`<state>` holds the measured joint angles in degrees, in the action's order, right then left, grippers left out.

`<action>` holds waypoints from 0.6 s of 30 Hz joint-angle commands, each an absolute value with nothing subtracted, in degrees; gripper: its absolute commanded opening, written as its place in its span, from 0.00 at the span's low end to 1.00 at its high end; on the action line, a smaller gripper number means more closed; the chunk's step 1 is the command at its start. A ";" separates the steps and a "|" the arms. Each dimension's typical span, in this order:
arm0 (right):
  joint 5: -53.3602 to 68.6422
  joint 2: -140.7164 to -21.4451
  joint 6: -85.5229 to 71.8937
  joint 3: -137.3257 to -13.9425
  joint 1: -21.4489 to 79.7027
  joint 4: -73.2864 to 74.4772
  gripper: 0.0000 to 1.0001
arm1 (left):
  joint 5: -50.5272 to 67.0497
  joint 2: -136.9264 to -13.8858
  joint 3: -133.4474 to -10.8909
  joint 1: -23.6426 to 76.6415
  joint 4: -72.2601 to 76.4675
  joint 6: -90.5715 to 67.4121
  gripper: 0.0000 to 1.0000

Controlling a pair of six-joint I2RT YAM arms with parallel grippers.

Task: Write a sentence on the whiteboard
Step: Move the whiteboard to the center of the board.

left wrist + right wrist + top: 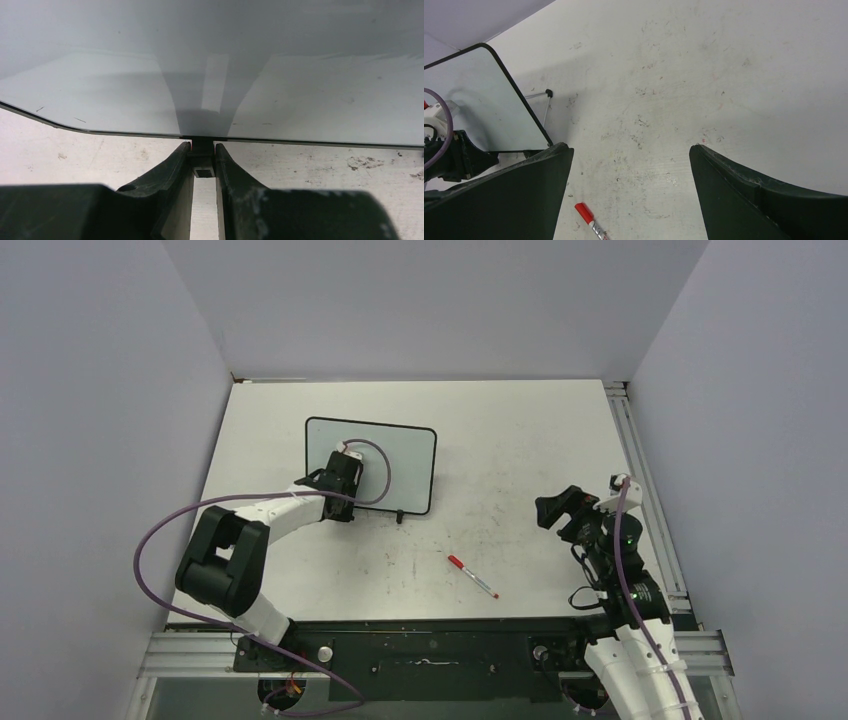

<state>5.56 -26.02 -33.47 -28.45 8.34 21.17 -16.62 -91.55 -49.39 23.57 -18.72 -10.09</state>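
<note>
Setup step, nothing written yet: the whiteboard (400, 455) sits blank left of centre on the surface (520, 440). My left fingers (182, 157) are closed to a narrow gap, pinching the black foot (202, 148) at its near edge. My right fingers (524, 195) are spread wide and hold nothing, near the red-capped marker (472, 576), which I judge must be gripped and uncapped next. No containers in view.
</note>
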 commanded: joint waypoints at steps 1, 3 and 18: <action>5.28 -26.08 -32.24 -27.75 8.60 19.57 0.90 | -15.16 -91.40 -52.85 23.93 -24.26 -10.26 0.00; 5.59 -26.53 -32.17 -27.36 8.68 19.13 0.90 | -15.02 -91.96 -53.59 23.91 -25.70 -10.83 0.00; 5.21 -28.40 -31.99 -23.95 9.52 16.28 0.90 | -11.87 -94.19 -53.45 23.99 -28.58 -15.63 0.00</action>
